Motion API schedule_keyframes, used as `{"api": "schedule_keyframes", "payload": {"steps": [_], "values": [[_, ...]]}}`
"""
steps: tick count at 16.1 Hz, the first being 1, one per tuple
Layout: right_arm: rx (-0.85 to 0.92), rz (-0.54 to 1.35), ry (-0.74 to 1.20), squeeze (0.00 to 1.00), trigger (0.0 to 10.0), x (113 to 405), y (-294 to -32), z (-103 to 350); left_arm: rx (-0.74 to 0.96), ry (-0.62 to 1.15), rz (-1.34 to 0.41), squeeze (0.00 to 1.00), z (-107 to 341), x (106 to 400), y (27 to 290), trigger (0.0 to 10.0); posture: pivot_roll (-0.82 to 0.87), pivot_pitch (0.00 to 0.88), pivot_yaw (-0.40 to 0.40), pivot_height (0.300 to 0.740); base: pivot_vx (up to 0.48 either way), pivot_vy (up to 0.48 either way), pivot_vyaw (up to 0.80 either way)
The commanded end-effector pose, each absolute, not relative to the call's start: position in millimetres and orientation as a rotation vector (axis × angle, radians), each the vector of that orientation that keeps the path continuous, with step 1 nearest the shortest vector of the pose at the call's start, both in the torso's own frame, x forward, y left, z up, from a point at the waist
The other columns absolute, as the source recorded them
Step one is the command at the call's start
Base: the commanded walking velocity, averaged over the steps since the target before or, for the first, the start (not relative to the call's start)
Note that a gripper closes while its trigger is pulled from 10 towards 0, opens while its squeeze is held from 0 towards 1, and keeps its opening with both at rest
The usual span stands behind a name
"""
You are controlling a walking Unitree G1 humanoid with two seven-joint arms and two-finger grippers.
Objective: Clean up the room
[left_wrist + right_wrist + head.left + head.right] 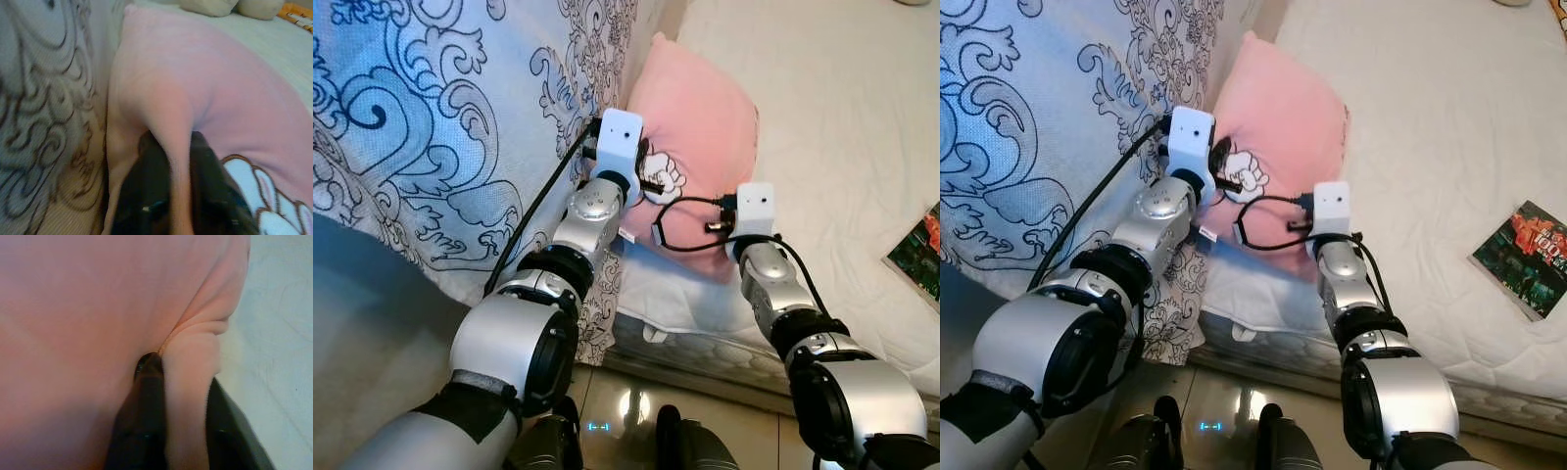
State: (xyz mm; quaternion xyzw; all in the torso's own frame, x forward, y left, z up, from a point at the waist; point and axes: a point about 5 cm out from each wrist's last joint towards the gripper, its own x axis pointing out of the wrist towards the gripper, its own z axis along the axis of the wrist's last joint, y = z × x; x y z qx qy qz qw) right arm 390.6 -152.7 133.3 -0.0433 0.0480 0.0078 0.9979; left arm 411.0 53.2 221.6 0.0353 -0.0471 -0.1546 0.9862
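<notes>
A pink pillow [700,117] with a white cartoon print lies on the white mattress [842,127], against a blue-patterned curtain [440,127]. Both arms reach to the pillow's near edge. In the left wrist view my left gripper [178,147] is shut on a fold of the pink pillow [205,88], fabric pinched between its black fingers [151,171]. In the right wrist view my right gripper [183,367] is shut on another fold of the pillow [98,293], near its corner by the mattress [279,333]. In the eye views the wrist cameras hide both grippers' fingers.
A book with a dark colourful cover [1528,257] lies on the mattress at the right. The curtain hangs at the bed's left side. Beige cushions [220,6] lie at the bed's far end.
</notes>
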Motion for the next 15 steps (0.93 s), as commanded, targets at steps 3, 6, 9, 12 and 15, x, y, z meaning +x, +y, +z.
{"api": "schedule_keyframes", "payload": {"steps": [3, 6, 9, 12, 15], "values": [[-0.139, -0.014, 0.198, 1.00, 10.0, 381, -173, 111, -0.013, -0.020, -0.274, 1.00, 203, 408, 54, 10.0, 0.08, 0.277, -0.082, 0.740, 0.000, 0.000, 0.00], [-0.131, -0.036, 0.134, 1.00, 10.0, 386, -181, 125, -0.008, -0.046, -0.261, 1.00, 208, 408, 52, 10.0, 0.08, 0.257, -0.082, 0.740, 0.000, 0.000, 0.00], [-0.065, -0.114, 0.098, 1.00, 10.0, 382, -200, 127, 0.031, -0.094, -0.278, 1.00, 213, 407, 51, 10.0, 0.09, 0.221, -0.083, 0.740, 0.000, 0.000, 0.00], [-0.086, -0.099, 0.063, 1.00, 10.0, 357, -212, 102, 0.101, -0.133, -0.331, 1.00, 201, 402, 55, 10.0, 0.10, 0.170, -0.090, 0.740, 0.000, 0.000, 0.00], [-0.085, -0.172, -0.056, 1.00, 10.0, 305, -229, 95, 0.135, -0.225, -0.362, 1.00, 185, 381, 67, 10.0, 0.12, 0.088, -0.073, 0.740, 0.000, 0.000, 0.00]]}}
